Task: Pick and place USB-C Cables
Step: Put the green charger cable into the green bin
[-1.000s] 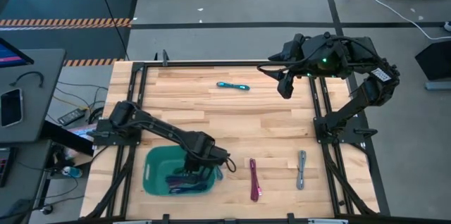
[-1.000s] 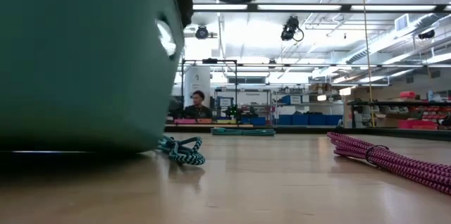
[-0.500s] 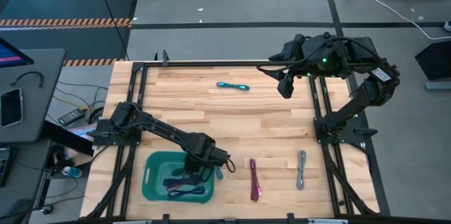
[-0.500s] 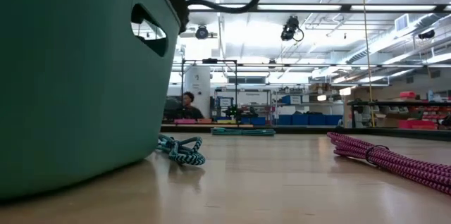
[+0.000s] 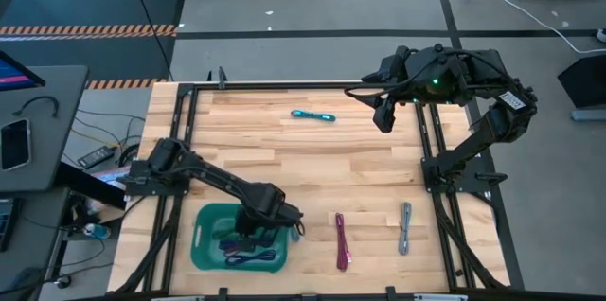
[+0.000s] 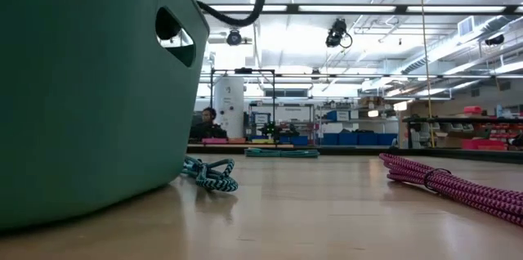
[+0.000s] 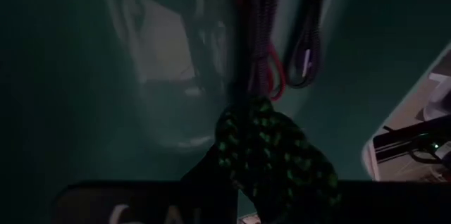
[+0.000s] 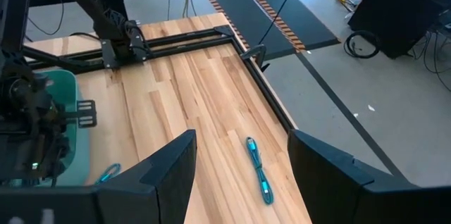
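So the main container here is a teal bin (image 5: 210, 235) sitting at the near-left part of the wooden bench (image 5: 312, 164). It's got cut-out handle slots in its walls, and one shows clearly in the low view. Inside, from overhead, there's a small heap of cables (image 5: 248, 256), dark purple and bluish ones lying together on the floor of the bin. The left wrist view looks straight down into it and shows a dark purple bundle (image 7: 257, 27) with a bit of red next to it.

The left gripper (image 5: 254, 235) is down over the bin's right half, jaws pressed together on a dark green-speckled cable (image 7: 275, 153), which bunches up right at the fingers and hangs over the bin floor. So that one is pinched, not resting with the others.

Outside the bin:
- a teal-and-black cable (image 6: 208, 174) lies on the bench just beside the bin's right wall, touching or nearly so, hard to say which
- a magenta cable (image 5: 341, 240) is stretched out a bit further right
- a grey cable (image 5: 405, 227) lies right of that, well apart from the bin
- a cyan cable (image 5: 312, 115) sits alone near the far edge of the bench

The right gripper (image 5: 383, 116) is hovering up at the far-right side of the bench with its jaws spread wide and nothing between them; its own camera looks down at that cyan cable.

A person is seated far back in the room behind the bench.
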You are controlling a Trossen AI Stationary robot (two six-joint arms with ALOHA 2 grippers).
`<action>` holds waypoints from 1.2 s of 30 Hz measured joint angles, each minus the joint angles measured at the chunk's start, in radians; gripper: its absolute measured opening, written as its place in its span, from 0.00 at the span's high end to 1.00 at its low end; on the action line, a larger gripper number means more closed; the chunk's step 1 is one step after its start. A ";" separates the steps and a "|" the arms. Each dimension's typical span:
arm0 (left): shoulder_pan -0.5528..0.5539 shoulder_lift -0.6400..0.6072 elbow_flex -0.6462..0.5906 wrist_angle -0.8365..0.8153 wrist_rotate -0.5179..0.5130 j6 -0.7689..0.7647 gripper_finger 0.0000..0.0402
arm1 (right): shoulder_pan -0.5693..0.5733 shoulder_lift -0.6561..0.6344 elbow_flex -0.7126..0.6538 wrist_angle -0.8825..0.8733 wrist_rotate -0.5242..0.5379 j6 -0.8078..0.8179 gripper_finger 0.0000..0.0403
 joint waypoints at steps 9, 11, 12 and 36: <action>-0.009 0.000 0.000 0.118 0.003 -0.017 0.95 | 0.000 0.000 0.000 0.002 0.009 0.000 0.43; -0.012 0.000 0.001 0.124 0.004 -0.023 0.95 | 0.000 0.000 0.000 0.002 0.009 0.000 0.43; -0.012 0.000 0.001 0.125 0.004 -0.023 0.95 | 0.000 0.000 0.000 0.002 0.009 0.001 0.43; 0.165 -0.001 0.001 0.127 -0.333 -0.001 0.95 | 0.000 0.000 0.000 -0.003 0.008 0.027 0.43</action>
